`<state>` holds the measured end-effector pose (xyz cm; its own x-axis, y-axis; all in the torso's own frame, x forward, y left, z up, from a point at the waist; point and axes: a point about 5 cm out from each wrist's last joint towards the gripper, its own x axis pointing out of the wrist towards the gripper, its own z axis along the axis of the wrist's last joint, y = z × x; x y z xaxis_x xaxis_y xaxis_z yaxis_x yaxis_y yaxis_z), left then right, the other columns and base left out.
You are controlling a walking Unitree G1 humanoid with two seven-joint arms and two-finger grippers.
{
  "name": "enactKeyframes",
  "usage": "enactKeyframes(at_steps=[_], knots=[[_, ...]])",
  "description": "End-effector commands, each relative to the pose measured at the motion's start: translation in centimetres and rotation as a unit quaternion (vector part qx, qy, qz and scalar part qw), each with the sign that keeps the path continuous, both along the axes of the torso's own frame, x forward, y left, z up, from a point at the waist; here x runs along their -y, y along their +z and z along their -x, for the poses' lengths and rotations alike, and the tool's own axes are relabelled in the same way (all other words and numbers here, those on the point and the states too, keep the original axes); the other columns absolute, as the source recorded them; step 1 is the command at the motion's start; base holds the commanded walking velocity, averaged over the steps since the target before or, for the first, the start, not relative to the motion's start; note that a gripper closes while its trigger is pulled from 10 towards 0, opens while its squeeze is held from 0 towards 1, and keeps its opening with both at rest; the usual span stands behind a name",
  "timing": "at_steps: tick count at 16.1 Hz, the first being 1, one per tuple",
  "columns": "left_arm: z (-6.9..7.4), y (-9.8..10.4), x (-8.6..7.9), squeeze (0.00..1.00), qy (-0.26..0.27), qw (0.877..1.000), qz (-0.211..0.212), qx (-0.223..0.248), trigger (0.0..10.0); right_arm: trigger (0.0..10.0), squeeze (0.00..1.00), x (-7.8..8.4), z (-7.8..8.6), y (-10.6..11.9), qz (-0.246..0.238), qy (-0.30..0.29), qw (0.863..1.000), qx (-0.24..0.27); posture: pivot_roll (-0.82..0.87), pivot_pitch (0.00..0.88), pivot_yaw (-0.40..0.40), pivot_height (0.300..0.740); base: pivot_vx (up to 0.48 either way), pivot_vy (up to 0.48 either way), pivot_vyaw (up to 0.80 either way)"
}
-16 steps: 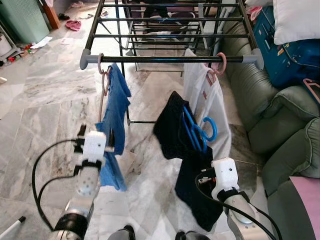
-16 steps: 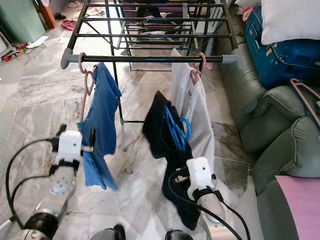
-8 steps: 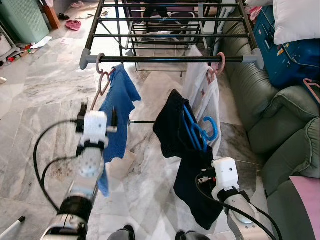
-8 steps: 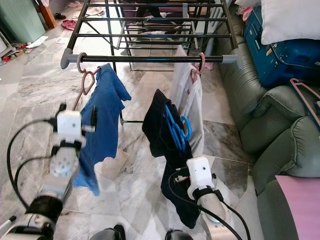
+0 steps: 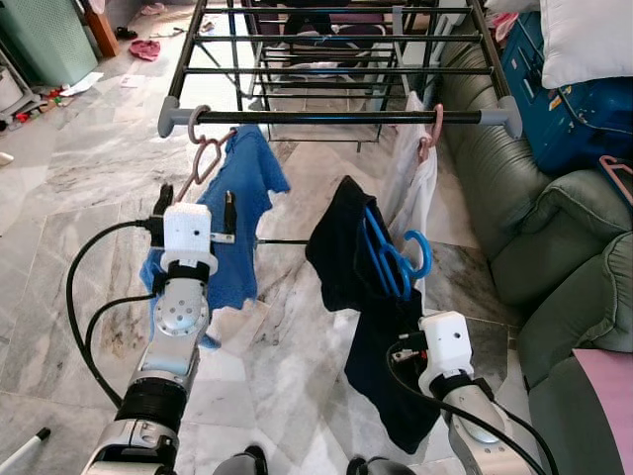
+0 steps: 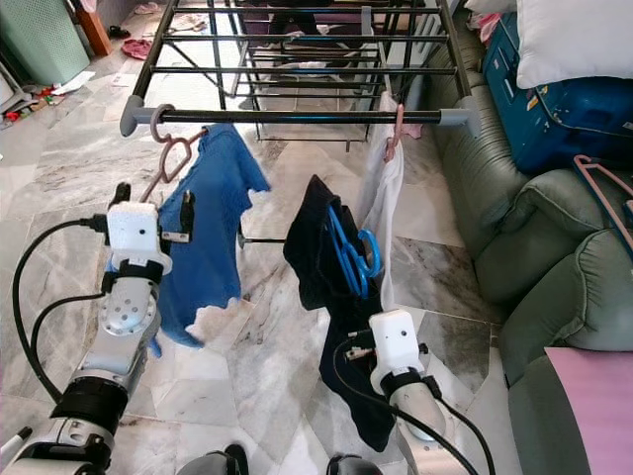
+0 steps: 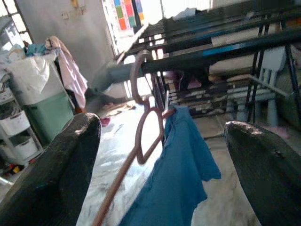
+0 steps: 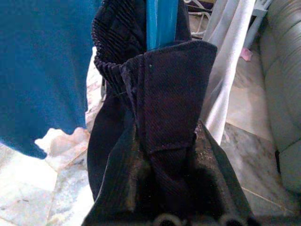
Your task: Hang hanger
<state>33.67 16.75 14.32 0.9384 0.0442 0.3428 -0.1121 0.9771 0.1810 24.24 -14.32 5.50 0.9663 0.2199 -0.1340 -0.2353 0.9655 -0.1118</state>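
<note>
Right gripper point(image 8: 188, 207) apparently clamping dark garment point(image 5: 341, 247)

Black drying rack point(image 5: 336, 117), front rail carrying pink hanger point(image 5: 203, 158) with blue shirt point(image 5: 232, 228), white garment point(image 5: 415, 183) alongside

Setting: lived-in home, living room used for drying laundry.
- Floor point(image 5: 89, 188): grey-veined marble tiles, with scattered clutter at the far left.
- Drying rack point(image 5: 336, 69): black metal rails with grey end caps; carries a blue shirt point(image 5: 232, 228) on a pink hanger point(image 5: 203, 163) and a white garment point(image 5: 415, 188).
- Sofa point(image 5: 554, 247): grey-green leather, along the right side.
- Pillow point(image 5: 588, 40): white, lying on a blue case point(image 5: 584, 109) beside the sofa.
- Cabinet point(image 5: 40, 40): green, far left corner.
- Pink clothing point(image 5: 144, 48) lies on the floor beyond the rack.
</note>
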Motion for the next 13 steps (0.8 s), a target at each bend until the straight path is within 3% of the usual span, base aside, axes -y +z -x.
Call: enactKeyframes(at_steps=[1, 7, 10, 11, 12, 13], knots=[[-0.1, 1.3, 0.1, 0.0, -0.003, 1.0, 0.006, 0.022, 10.0, 10.0, 0.0, 0.0, -0.2, 0.6, -0.007, -0.002, 1.0, 0.021, -0.17, 0.156, 0.021, 0.74, 0.0, 0.0, 0.0], [-0.2, 3.4, 0.7, 0.0, 0.007, 0.998, -0.002, 0.06, 10.0, 10.0, 0.0, -0.2, -0.3, 0.6, -0.007, -0.004, 1.0, 0.024, -0.17, 0.147, 0.023, 0.74, 0.0, 0.0, 0.0], [-0.2, 3.8, -0.6, 0.0, 0.046, 0.997, -0.008, 0.062, 10.0, 10.0, 0.0, 0.1, -0.3, 0.7, -0.004, -0.011, 1.0, 0.027, -0.17, 0.15, 0.023, 0.74, 0.0, 0.0, 0.0], [-0.3, 3.5, -1.3, 0.0, 0.067, 0.997, -0.002, 0.049, 10.0, 10.0, 0.0, 0.2, -0.3, 0.6, -0.002, -0.013, 1.0, 0.027, -0.17, 0.15, 0.025, 0.74, 0.0, 0.0, 0.0], [-0.4, 2.0, -2.9, 0.0, 0.101, 0.995, 0.017, 0.007, 10.0, 10.0, 0.0, 0.2, -0.3, 0.6, 0.0, -0.015, 1.0, 0.027, -0.17, 0.15, 0.025, 0.74, 0.0, 0.0, 0.0], [-0.4, 1.8, -3.1, 0.0, 0.107, 0.994, 0.02, 0.0, 10.0, 10.0, 0.0, 0.2, -0.3, 0.6, 0.0, -0.015, 1.0, 0.027, -0.17, 0.15, 0.025, 0.74, 0.0, 0.0, 0.0]])
